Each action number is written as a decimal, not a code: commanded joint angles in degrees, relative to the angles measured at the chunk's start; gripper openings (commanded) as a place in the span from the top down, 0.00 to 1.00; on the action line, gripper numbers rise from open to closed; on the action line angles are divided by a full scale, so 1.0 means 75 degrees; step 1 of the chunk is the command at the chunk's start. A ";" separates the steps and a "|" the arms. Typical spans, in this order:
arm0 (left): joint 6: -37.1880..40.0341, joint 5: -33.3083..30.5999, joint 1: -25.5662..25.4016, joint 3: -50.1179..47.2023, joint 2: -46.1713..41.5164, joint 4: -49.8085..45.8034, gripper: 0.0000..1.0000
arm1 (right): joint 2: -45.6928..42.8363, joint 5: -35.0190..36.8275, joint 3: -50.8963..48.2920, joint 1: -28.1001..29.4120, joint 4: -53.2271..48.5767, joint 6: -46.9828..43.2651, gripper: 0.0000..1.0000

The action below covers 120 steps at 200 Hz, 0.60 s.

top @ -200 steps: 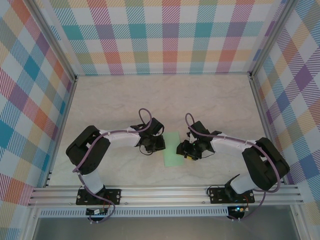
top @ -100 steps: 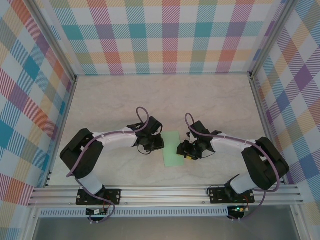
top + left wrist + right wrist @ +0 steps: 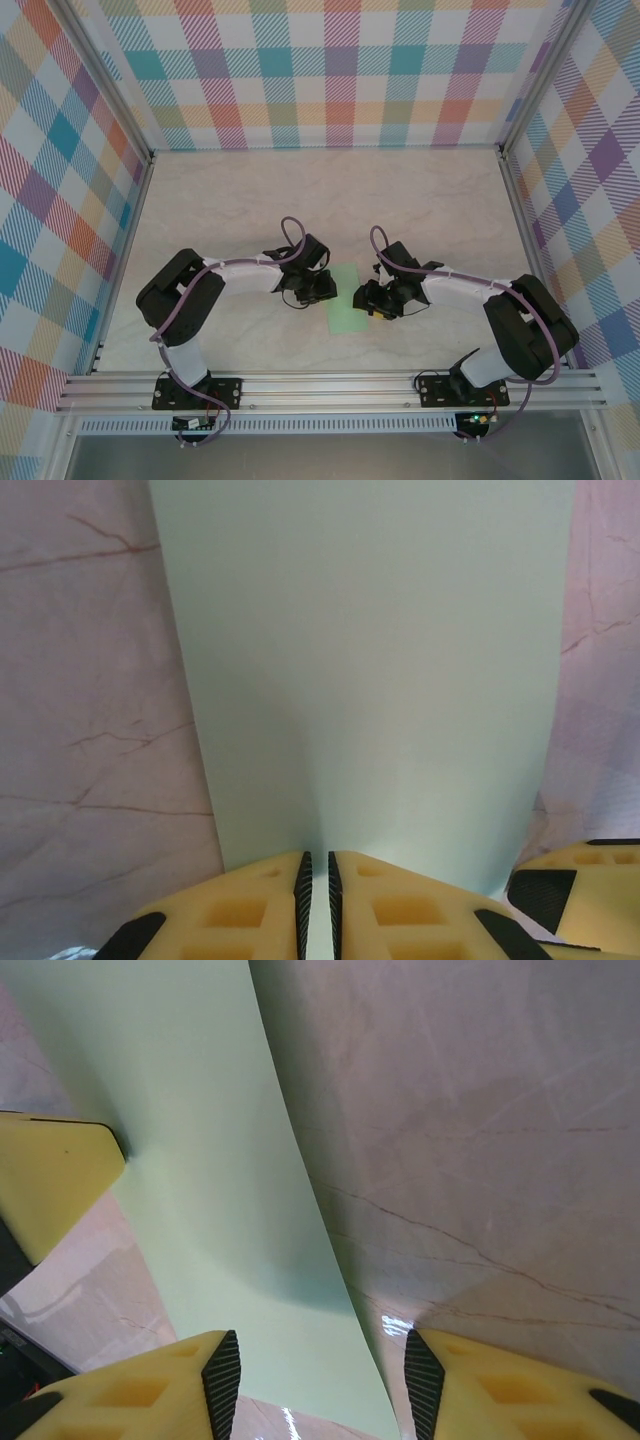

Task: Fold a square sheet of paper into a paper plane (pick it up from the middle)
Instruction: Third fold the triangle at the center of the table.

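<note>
The sheet of paper (image 3: 346, 300) is pale mint green and lies as a narrow folded strip on the marble table between both grippers. My left gripper (image 3: 322, 290) is at its left edge, shut on the paper. In the left wrist view the paper (image 3: 370, 660) runs down into the thin slit between the pads of the left gripper (image 3: 318, 900). My right gripper (image 3: 368, 300) is at the strip's right edge. In the right wrist view the right gripper (image 3: 322, 1380) stands open, with the curved edge of the paper (image 3: 200, 1160) between its fingers and touching neither pad.
The table (image 3: 250, 200) is pale marble, walled by checked panels on three sides. An aluminium rail (image 3: 330, 385) runs along the near edge. A yellow finger of the left gripper (image 3: 50, 1185) rests on the paper in the right wrist view.
My left gripper has shifted slightly right onto the paper's left edge, and its arm's elbow swung out and back. The right arm and the paper have stayed in place.
</note>
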 commanded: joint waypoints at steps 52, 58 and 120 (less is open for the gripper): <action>0.0143 -0.0250 -0.0003 -0.0362 -0.0122 -0.0351 0.84 | 0.0020 -0.0430 0.0098 -0.0062 0.0379 -0.0427 0.50; 0.0152 -0.0239 0.0004 -0.0383 -0.0114 -0.0342 0.84 | 0.0025 -0.0389 0.0098 -0.0062 0.0382 -0.0456 0.50; 0.0148 -0.0299 0.0007 -0.0411 -0.0138 -0.0373 0.84 | 0.0197 -0.0207 0.0451 -0.0291 0.0376 -0.0906 0.49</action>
